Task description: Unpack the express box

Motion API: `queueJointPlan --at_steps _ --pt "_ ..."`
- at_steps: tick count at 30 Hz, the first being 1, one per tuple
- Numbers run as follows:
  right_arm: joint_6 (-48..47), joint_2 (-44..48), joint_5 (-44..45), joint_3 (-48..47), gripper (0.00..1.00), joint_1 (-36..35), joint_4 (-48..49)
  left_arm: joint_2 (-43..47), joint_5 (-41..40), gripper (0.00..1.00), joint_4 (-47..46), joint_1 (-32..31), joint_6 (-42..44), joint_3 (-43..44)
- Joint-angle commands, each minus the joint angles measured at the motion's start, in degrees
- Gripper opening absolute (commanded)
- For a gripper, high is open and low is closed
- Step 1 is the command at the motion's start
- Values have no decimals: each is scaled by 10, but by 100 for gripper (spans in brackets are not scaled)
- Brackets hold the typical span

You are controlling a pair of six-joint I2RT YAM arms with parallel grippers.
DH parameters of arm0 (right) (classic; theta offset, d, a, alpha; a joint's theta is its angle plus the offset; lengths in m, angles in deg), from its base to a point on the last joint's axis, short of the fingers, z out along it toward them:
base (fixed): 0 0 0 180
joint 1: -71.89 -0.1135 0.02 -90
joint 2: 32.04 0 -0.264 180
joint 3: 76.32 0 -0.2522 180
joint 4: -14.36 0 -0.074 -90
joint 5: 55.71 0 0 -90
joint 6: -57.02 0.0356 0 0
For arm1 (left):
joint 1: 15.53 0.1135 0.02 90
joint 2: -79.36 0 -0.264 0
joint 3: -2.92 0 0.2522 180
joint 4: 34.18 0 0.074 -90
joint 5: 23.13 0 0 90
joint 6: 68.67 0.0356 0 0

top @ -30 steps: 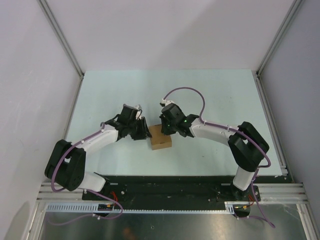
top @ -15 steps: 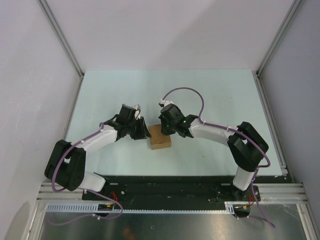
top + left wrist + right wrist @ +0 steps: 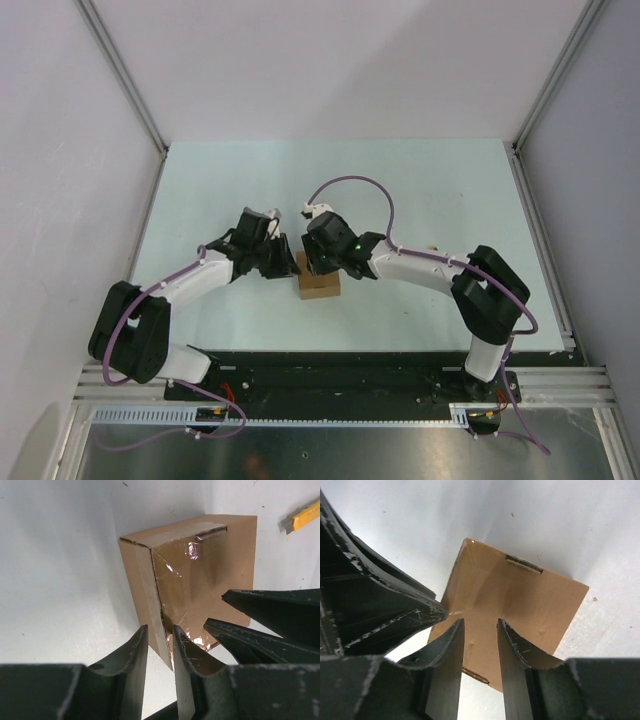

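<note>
The express box [image 3: 319,283], a small brown cardboard cube with shiny clear tape on one face, sits on the table between the two arms. In the left wrist view the express box [image 3: 200,570] shows a slit along its near taped corner. My left gripper [image 3: 160,636] is open by a narrow gap, and its tips straddle that corner; one finger [image 3: 181,645] lies against the taped face. My right gripper [image 3: 479,626] is open just above the box's top [image 3: 520,600], with nothing between its fingers. From above, the left gripper [image 3: 287,263] and right gripper [image 3: 316,264] almost meet over the box.
A yellow-and-black utility knife [image 3: 304,518] lies on the table beyond the box. The pale green table [image 3: 200,190] is fenced by white walls and metal rails. The left gripper's fingers [image 3: 395,612] crowd the left of the right wrist view.
The right gripper has shifted left over the box and opened from shut. The left gripper's jaws have narrowed a little at the box's corner.
</note>
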Motion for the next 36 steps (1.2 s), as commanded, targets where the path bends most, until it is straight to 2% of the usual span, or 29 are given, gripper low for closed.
queueJointPlan --at_steps 1,14,21,28,30,36 --pt "-16 -13 64 -26 39 -11 -32 20 -5 31 6 6 15 19" --pt "-42 -62 120 -35 57 -36 -61 40 -18 32 5 13 9 17" --pt "-39 -77 126 -35 56 -37 -73 19 -17 31 6 16 -1 11" --pt "-35 -89 120 -35 44 -37 -81 3 -5 31 2 16 -1 15" --pt "-34 -93 120 -34 44 -37 -83 2 -4 31 1 16 -1 16" --pt "-31 -110 125 -34 52 -37 -89 0 -7 31 1 16 -2 15"
